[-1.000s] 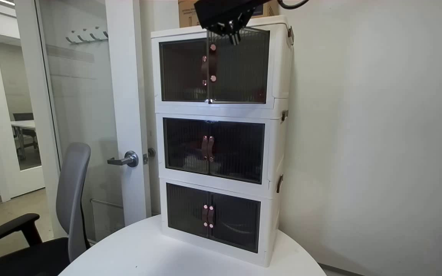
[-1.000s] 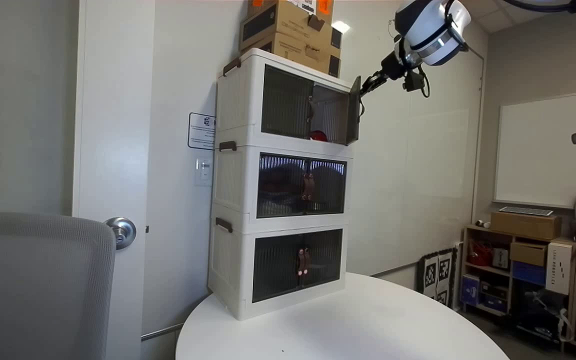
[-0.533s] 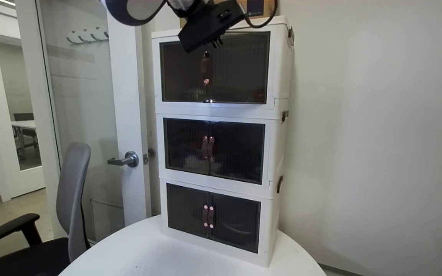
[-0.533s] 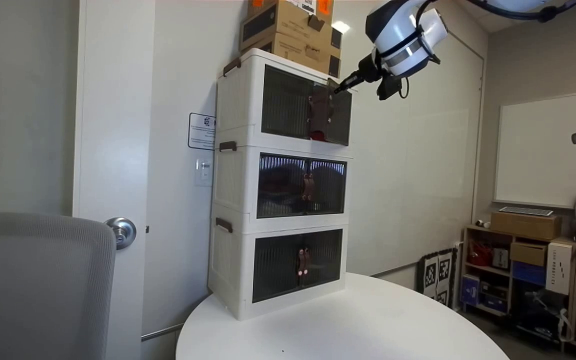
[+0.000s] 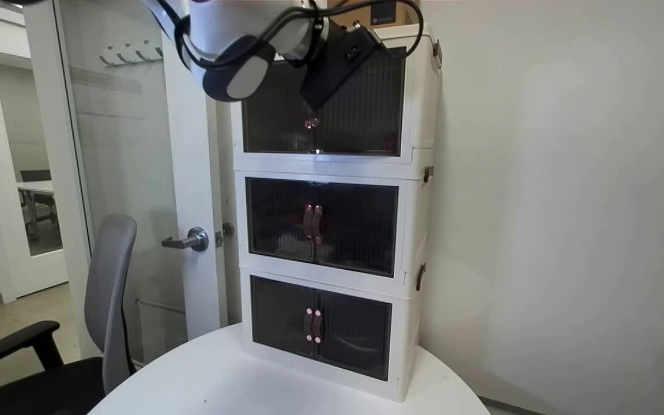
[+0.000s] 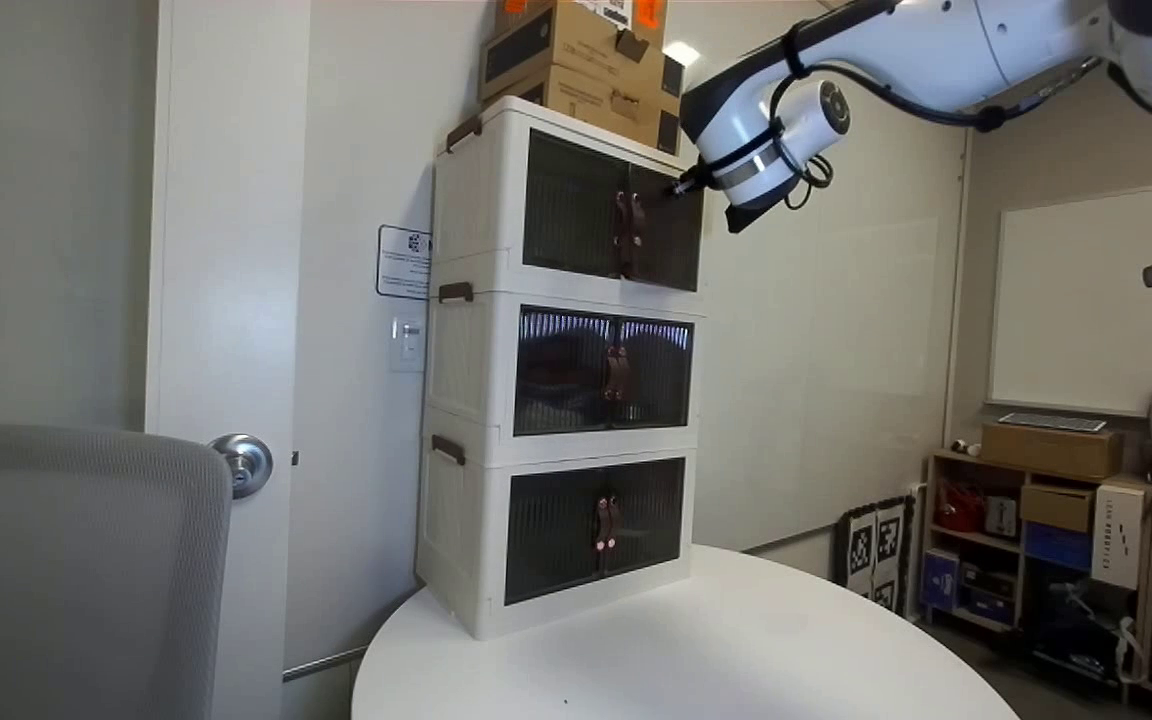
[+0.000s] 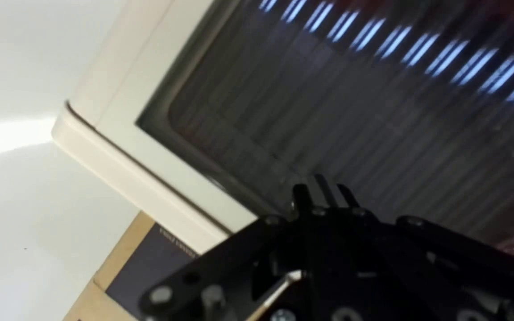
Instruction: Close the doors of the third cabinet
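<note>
Dark rectangular upper doors (image 6: 596, 212) look like glossy, ribbed plastic. The round white tabletop (image 6: 736, 640) looks smooth.

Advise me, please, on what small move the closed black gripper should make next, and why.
Probably a gentle inward push: the shut black gripper sits at or against one dark smoked translucent door of the topmost white-framed cabinet; that door looks nearly flush, perhaps slightly ajar.

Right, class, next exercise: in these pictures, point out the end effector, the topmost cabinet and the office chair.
End effector (image 7: 324, 191): in the wrist view, midway between its fingertips.
Topmost cabinet (image 6: 481, 212): in an exterior view, on its white side wall.
Office chair (image 5: 104, 288): in an exterior view, on its grey backrest.
</note>
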`<state>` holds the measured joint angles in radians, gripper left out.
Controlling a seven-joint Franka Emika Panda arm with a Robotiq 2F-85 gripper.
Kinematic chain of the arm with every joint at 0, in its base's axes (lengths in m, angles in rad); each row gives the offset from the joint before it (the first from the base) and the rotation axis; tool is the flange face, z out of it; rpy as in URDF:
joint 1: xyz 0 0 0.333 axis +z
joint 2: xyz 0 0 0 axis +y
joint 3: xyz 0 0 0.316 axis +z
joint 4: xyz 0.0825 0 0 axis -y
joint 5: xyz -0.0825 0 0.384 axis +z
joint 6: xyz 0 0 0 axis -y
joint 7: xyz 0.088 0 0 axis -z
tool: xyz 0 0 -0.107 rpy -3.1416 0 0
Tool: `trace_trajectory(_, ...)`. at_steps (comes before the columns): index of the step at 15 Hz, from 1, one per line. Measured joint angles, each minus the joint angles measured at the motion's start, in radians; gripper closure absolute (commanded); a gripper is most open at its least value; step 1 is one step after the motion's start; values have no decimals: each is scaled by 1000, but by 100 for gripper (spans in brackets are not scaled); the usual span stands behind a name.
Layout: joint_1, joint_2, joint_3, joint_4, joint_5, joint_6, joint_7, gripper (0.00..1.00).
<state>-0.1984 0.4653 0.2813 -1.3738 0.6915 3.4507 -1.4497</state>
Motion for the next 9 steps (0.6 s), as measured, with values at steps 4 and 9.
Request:
trace_trajectory(4, 2, 64, -34, 21, -91, 86, 46, 100)
trace_trajectory(9, 105, 37, -237, -45, -320, 76, 395, 100)
